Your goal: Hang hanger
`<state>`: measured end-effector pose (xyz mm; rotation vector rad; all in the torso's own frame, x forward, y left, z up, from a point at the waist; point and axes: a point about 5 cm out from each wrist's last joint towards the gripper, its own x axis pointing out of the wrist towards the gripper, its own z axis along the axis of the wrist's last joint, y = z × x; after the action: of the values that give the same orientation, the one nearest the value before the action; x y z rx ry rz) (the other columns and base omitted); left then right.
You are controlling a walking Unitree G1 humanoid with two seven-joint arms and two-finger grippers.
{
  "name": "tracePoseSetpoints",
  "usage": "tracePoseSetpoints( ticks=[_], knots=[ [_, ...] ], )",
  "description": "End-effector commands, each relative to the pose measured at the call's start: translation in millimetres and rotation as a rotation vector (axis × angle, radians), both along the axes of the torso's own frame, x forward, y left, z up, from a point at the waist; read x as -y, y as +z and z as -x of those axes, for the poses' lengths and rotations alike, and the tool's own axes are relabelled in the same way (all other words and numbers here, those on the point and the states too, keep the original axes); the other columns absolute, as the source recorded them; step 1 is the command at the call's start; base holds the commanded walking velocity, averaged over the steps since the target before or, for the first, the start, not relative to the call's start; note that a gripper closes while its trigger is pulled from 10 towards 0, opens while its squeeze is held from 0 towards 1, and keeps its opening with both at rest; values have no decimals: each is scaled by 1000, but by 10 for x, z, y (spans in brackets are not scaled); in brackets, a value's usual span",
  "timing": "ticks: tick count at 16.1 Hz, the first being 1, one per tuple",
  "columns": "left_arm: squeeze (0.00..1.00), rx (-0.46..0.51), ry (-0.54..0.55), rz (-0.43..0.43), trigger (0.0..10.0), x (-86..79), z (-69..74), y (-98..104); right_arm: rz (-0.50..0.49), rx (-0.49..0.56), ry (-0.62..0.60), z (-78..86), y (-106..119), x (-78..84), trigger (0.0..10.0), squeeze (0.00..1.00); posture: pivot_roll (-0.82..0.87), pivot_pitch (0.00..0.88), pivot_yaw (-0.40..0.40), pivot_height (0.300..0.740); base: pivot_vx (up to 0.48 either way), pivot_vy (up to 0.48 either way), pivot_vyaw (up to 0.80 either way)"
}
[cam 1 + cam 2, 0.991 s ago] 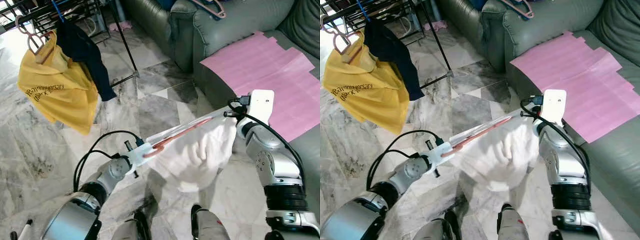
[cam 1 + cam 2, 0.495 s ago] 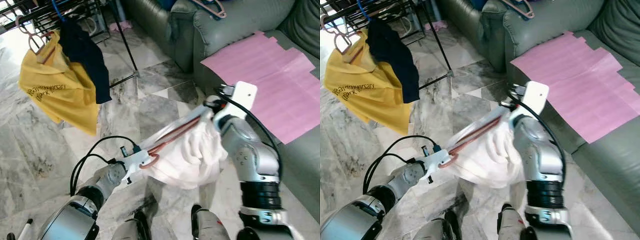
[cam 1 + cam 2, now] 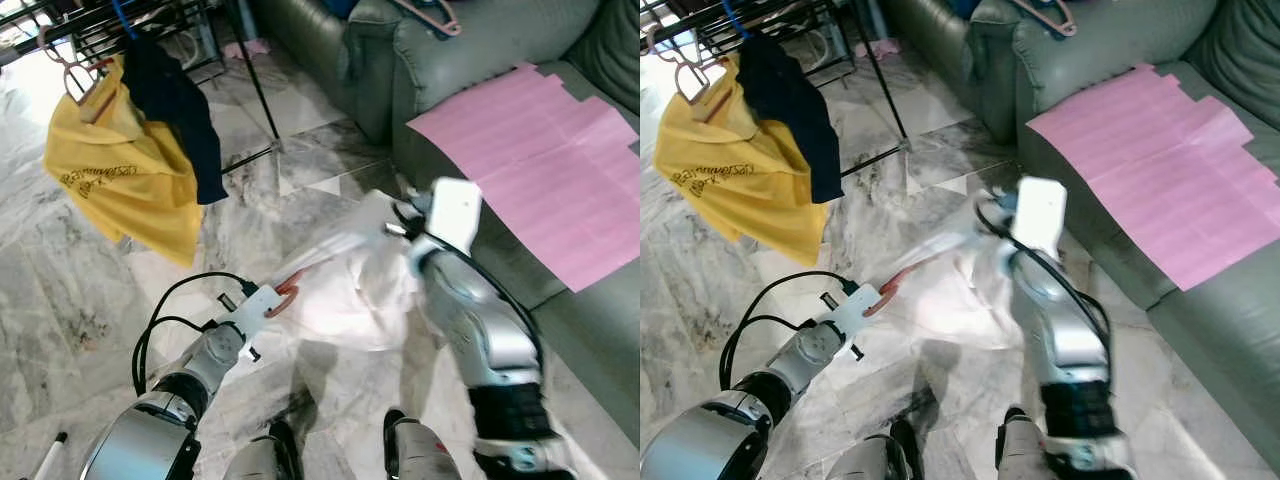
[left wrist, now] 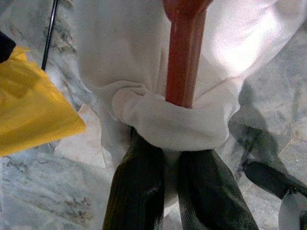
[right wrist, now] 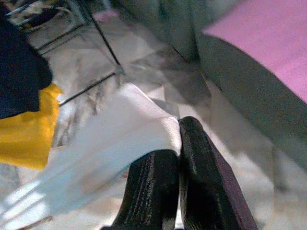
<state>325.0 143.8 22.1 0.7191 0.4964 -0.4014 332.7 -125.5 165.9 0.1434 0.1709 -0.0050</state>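
We're mid-carry w/ the white garment (image 3: 350, 290) stretched btwn both pincers. Left gripper (image 4: 165, 165) pinched shut on garment collar just below the red hanger (image 4: 184, 57); right gripper (image 5: 178, 143) closed on the far edge. Next, prob: lift toward the rack (image 3: 150, 20) ahead-left, hook free.

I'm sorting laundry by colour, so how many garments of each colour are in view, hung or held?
Yellow shirt on the rack: 1
Dark navy garment on the rack: 1
White garment on the red hanger, held between the left gripper and right gripper: 1
Total: 3 garments
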Motion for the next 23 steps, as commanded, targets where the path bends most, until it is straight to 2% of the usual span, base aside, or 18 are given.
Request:
tracePoseSetpoints(
  ticks=[1, 2, 3, 4, 6, 7, 8, 11, 12, 13, 14, 16, 17, 18, 20, 21, 22, 23],
  knots=[
    [0, -41, 93, -7, 10000, -183, 70, -85, -54, 36, -51, -4, 65, 108, 0, 0, -336, 238, 151, 740, 0, 0, 0],
    [0, -47, 119, 12, 10000, -193, 73, -91, -86, 30, -32, -1, 62, 72, 0, 0, -336, 239, 152, 740, 0, 0, 0],
    [0, -54, 133, 32, 10000, -184, 77, -97, -98, 18, 50, 2, 45, -56, 0, 0, -336, 235, 154, 740, 0, 0, 0],
    [0, -61, 151, 80, 10000, -113, 73, -99, -109, 20, 166, 14, 42, -284, 0, 0, -336, 234, 153, 740, 0, 0, 0],
    [0, -61, 151, 80, 10000, -113, 73, -99, -109, 20, 166, 14, 42, -284, 0, 0, -336, 234, 153, 740, 0, 0, 0],
    [0, -79, 126, 165, 10000, 114, 71, -98, -148, 35, 433, 96, 80, -740, 0, 0, -335, 229, 146, 740, 0, 0, 0],
    [0, -88, 101, 191, 10000, 211, 80, -101, -154, 33, 537, 153, 81, -904, 1294, 0, -336, 227, 145, 740, 0, 0, 0],
    [0, -131, 61, 265, 10000, 397, 107, -110, -113, -3, 683, 277, -24, -1060, 4706, 0, -334, 223, 137, 740, 0, 0, 0],
    [0, -134, 60, 277, 10000, 416, 106, -106, -87, -8, 713, 303, -58, -1064, 8980, 0, -332, 222, 136, 740, 0, 0, 0],
    [0, -142, 52, 294, 10000, 447, 104, -98, 73, -21, 743, 331, -203, -981, 10000, 118, -330, 220, 134, 740, 0, 0, 0],
    [0, -146, 46, 299, 10000, 458, 104, -96, 166, -42, 707, 305, -318, -859, 10000, 1000, -330, 220, 133, 740, 0, 0, 0],
    [0, -149, 31, 277, 10000, 411, 99, -95, 314, -88, 684, 332, -495, -577, 10000, 1000, -332, 220, 136, 740, 0, 0, 0],
    [0, -151, 31, 271, 10000, 386, 95, -94, 362, -96, 694, 354, -521, -497, 10000, 1000, -333, 221, 136, 740, 0, 0, 0],
    [0, -151, 30, 255, 10000, 344, 91, -95, 461, -114, 652, 344, -579, -294, 10000, 1000, -336, 220, 137, 740, 0, 0, 0],
    [0, -145, 18, 215, 10000, 255, 70, -79, 772, -191, 564, 351, -777, 275, 10000, 1000, -340, 221, 140, 740, 0, 0, 0],
    [0, -141, 2, 195, 10000, 232, 57, -64, 788, -217, 531, 382, -800, 463, 10000, 1000, -342, 221, 139, 740, 0, 0, 0],
    [0, -138, -16, 173, 10000, 203, 40, -44, 765, -218, 535, 441, -774, 600, 10000, 1000, -342, 221, 139, 740, 0, 0, 0],
    [0, -141, -24, 168, 10000, 190, 31, -34, 773, -211, 554, 474, -756, 649, 10000, 1000, -342, 221, 139, 740, 0, 0, 0]
  ],
)
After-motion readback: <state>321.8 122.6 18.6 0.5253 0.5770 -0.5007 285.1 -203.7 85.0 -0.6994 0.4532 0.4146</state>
